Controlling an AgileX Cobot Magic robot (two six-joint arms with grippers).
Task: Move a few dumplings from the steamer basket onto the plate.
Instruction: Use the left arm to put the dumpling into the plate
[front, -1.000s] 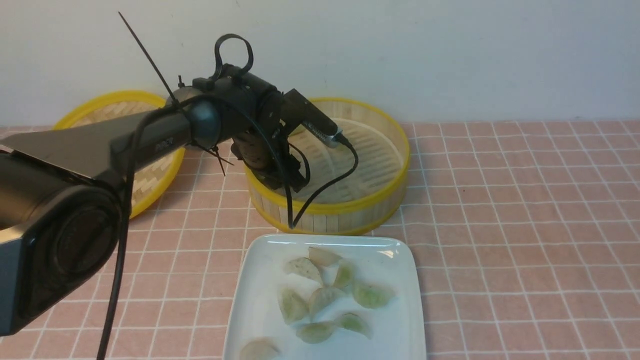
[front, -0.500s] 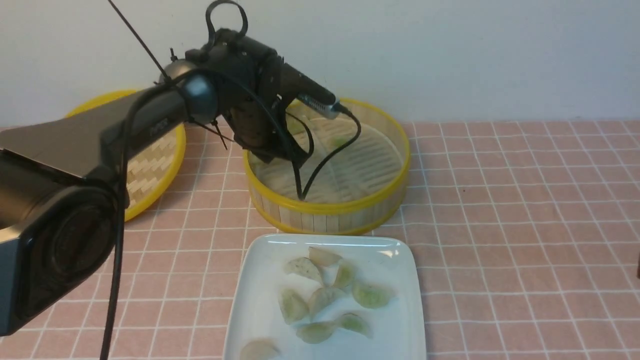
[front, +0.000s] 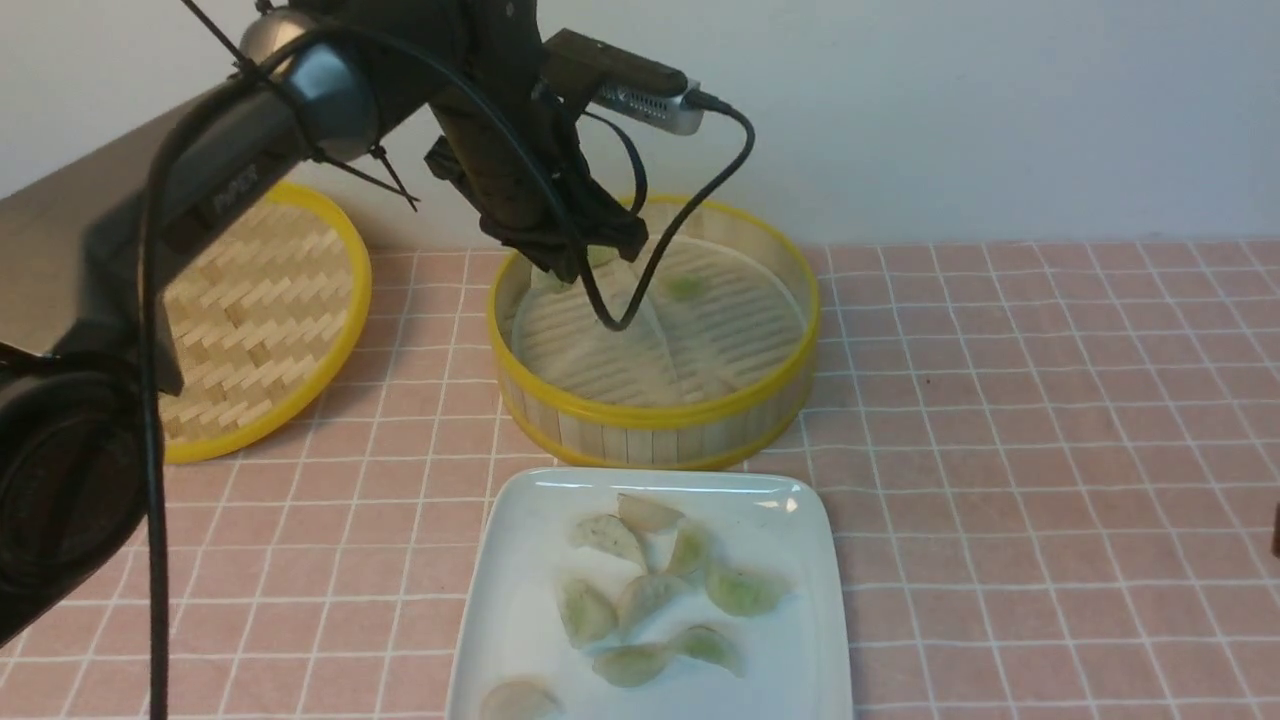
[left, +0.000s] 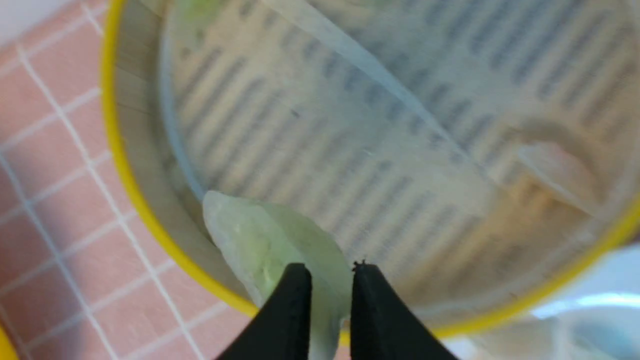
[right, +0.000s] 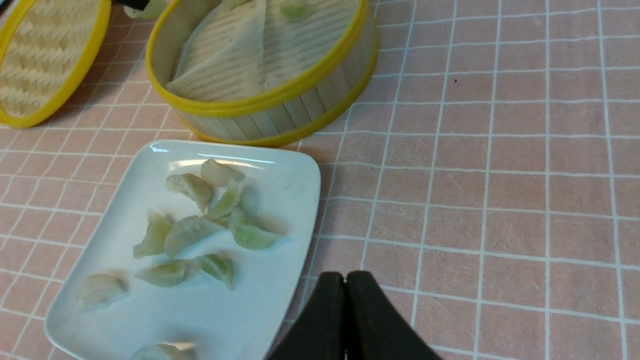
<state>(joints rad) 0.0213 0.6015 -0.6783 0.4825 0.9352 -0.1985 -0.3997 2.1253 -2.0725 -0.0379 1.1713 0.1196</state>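
Dumplings (front: 645, 590) lie in a loose cluster on the white square plate (front: 510, 610), which sits at the near edge of the pink checked tablecloth (front: 1000, 450), just in front of the steamer basket (front: 660, 420). Most of them are pale green and a few are whitish. Several touch one another near the plate's middle, and one lies apart by its near left corner.

The left gripper (left: 330, 272) hangs above the far left part of the basket. Its two black fingers are pinched on a pale green dumpling (left: 255, 240). In the left wrist view this dumpling sticks out past the fingertips, over the basket's yellow rim and clear of the bottom. The whitish liner (front: 620, 350) inside the basket is creased and partly lifted along a fold. One small green dumpling (front: 685, 288) rests on it toward the far side. A pinkish shape shows through the blur in the left wrist view, too soft to make out.

The flat woven lid (front: 260, 320) with its yellow rim lies on the cloth to the left of the basket, apart from it.

The right gripper (right: 345, 280) is clenched with nothing between its fingers. It hovers over the cloth well to the right of the plate.
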